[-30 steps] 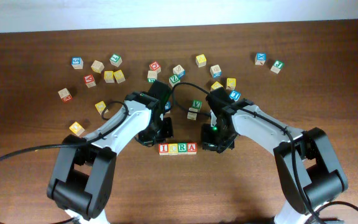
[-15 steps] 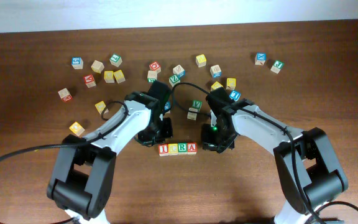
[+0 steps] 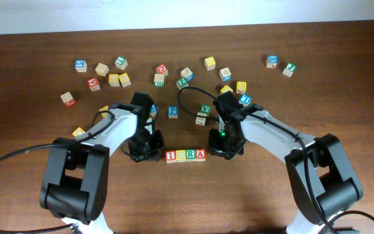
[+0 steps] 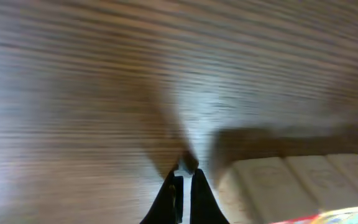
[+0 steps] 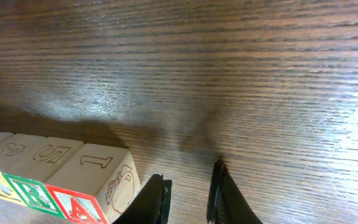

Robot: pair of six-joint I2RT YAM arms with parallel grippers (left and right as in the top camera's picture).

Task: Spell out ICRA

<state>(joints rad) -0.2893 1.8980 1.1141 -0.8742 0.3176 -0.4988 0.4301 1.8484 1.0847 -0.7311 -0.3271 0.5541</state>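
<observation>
Left arm, right arm low flanking block row, left fingers pressed together, right fingers narrowly parted

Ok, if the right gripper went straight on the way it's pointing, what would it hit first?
Most likely the bare table: the right gripper points at open wood, and the block row sits off to one side, not in line. Depth is unclear.

The left arm has swung out to its own left, so the left gripper now sits apart from the row of lettered blocks instead of just beside its end. A blue block (covered by the arm before) has come into view.
</observation>
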